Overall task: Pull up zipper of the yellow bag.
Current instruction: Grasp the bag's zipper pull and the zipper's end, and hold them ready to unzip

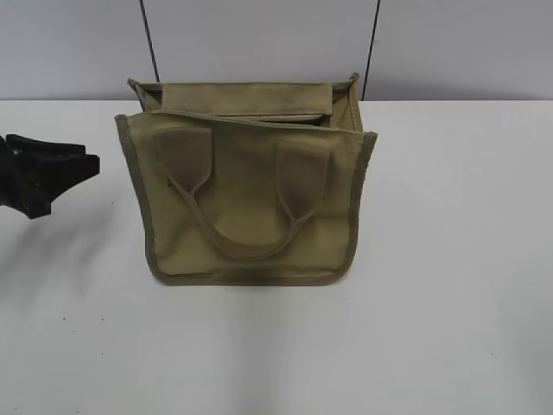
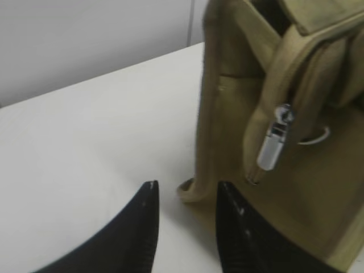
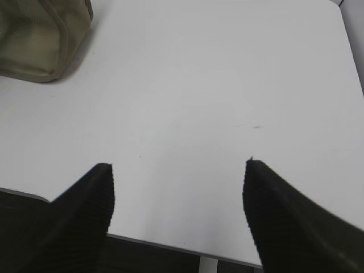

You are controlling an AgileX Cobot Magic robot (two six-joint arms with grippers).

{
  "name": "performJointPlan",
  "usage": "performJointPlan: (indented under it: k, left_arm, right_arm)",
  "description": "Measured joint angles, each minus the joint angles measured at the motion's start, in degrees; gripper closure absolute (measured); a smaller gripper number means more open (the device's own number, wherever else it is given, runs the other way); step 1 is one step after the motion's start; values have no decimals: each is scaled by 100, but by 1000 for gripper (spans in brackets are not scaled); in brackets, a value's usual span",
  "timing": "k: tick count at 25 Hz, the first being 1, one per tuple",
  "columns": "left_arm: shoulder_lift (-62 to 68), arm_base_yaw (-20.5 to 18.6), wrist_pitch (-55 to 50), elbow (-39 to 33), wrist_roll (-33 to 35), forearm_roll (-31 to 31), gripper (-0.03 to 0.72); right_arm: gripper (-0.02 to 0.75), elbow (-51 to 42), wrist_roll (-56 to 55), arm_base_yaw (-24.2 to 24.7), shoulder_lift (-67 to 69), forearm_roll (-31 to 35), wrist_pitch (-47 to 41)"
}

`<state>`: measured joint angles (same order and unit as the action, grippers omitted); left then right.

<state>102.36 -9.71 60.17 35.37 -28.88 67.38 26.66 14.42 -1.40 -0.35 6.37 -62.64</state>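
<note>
White table (image 1: 449,285): left gripper (image 2: 185,190), slightly parted, near yellow bag's (image 1: 246,199) zipper pull (image 2: 273,142), seemingly untouched.

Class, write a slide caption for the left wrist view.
Left gripper open near the yellow bag, its silver zipper pull hanging ungrasped.

Soft, even light is falling on the white surface (image 1: 449,303); the yellow bag (image 1: 246,199) is casting a faint shadow toward me. My left wrist view is blurring slightly, the silver pull (image 2: 274,142) glinting; my pincer tips are showing dark
</note>
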Motion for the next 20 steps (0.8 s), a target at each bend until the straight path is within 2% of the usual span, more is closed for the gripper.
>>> performJointPlan:
  k: [3, 7, 17, 20]
  left_arm:
    - [390, -8, 458, 179, -142, 347, 442]
    - [668, 70, 694, 310, -182, 439, 441]
    - [1532, 757, 879, 788, -194, 448, 433]
    - [1700, 842, 879, 988, -194, 269, 414]
  right_arm:
    - [195, 0, 0, 0, 0, 0, 0]
    - [195, 0, 0, 0, 0, 0, 0]
    - [195, 0, 0, 0, 0, 0, 0]
    - [195, 0, 0, 0, 0, 0, 0]
